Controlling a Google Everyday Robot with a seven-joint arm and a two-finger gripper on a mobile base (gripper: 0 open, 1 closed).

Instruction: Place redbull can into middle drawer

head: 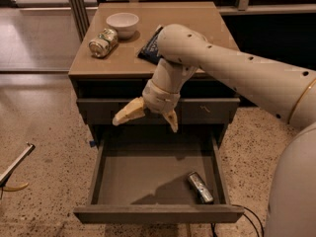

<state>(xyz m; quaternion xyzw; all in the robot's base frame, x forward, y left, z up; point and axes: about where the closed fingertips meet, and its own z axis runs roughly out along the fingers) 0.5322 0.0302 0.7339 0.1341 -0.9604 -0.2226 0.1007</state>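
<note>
One spread pincer (148, 121) hovers above middle drawer (158, 214), redbull can (201, 187) inside, bowl (122, 22) on cabinet (101, 65).

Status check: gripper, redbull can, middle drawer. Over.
Gripper open, empty, above the open middle drawer. Redbull can lying on its side inside, front right corner. No obstruction seen between gripper and can.

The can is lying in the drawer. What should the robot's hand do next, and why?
Probably draw the hand back, up and away from the middle drawer. The redbull can lies on its side on the drawer's bottom, near the right front corner, and the hand hangs open and empty above the drawer's back part. Nothing seems left to carry.
</note>
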